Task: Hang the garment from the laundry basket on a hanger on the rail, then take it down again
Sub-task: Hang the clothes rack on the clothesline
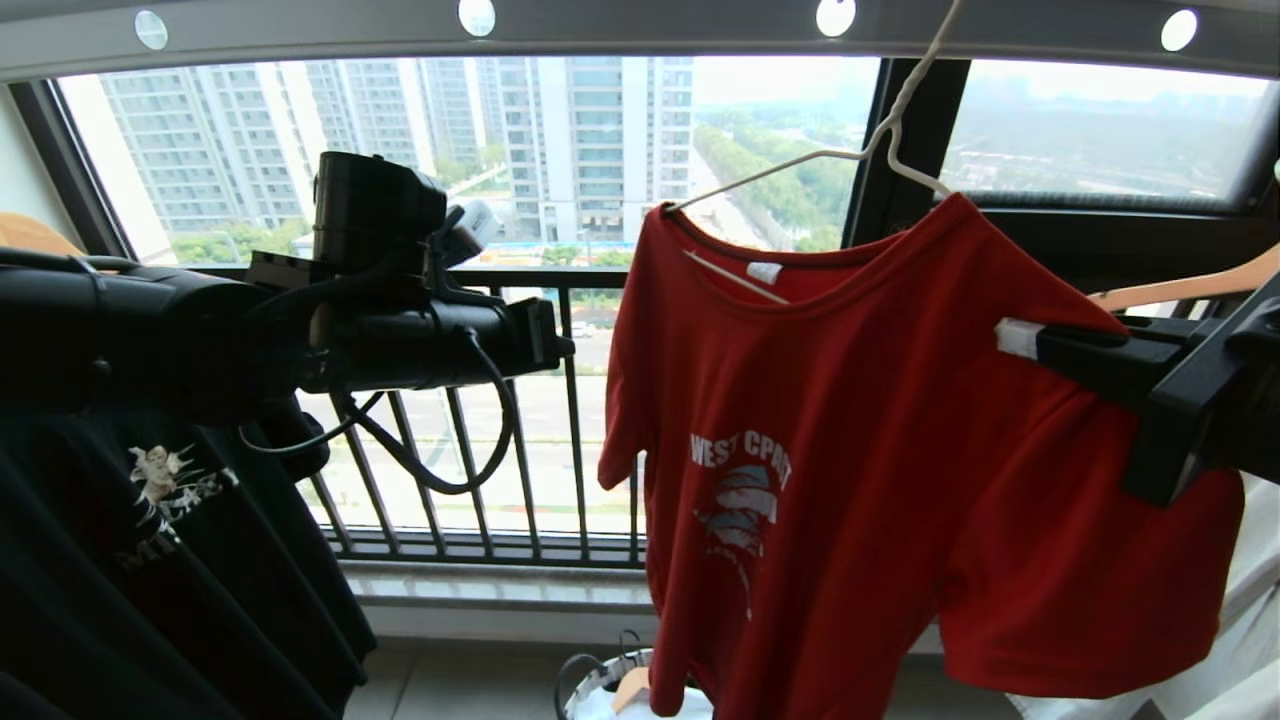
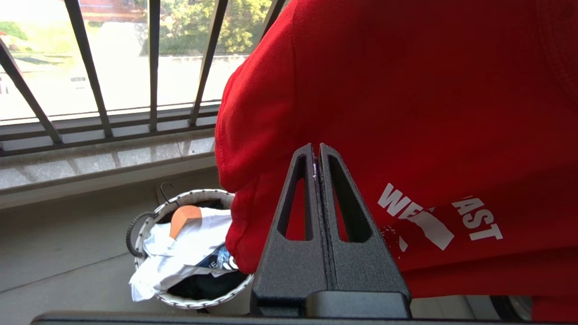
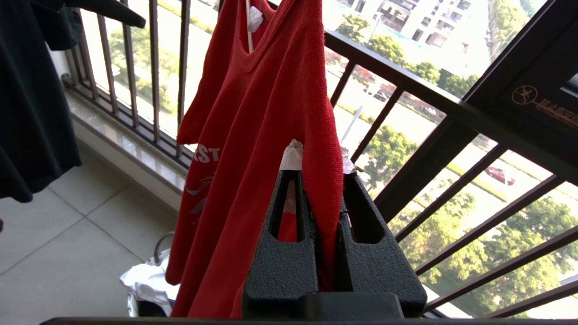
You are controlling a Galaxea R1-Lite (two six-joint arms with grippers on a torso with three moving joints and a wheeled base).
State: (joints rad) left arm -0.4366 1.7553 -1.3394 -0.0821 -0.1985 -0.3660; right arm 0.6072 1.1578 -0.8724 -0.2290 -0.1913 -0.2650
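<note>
The red garment [image 1: 880, 450] hangs on the white wire hanger [image 1: 880, 140], whose long hook runs up to the grey pierced rail [image 1: 640, 30]. My right gripper [image 3: 316, 158] reaches in from the right and is shut on a fold of the garment [image 3: 280, 90] at its shoulder. My left gripper [image 2: 316, 151] is held level to the left of the shirt, shut with nothing in it and apart from the cloth. The laundry basket [image 2: 189, 198] stands on the floor below the shirt's hem, partly hidden by it.
A black printed T-shirt [image 1: 150, 560] hangs at the left under my left arm. A wooden hanger [image 1: 1190, 285] shows at the right. The dark barred window railing [image 1: 570, 420] runs behind. The basket holds pale cloth [image 2: 180, 253] and a wooden hanger end [image 2: 183, 216].
</note>
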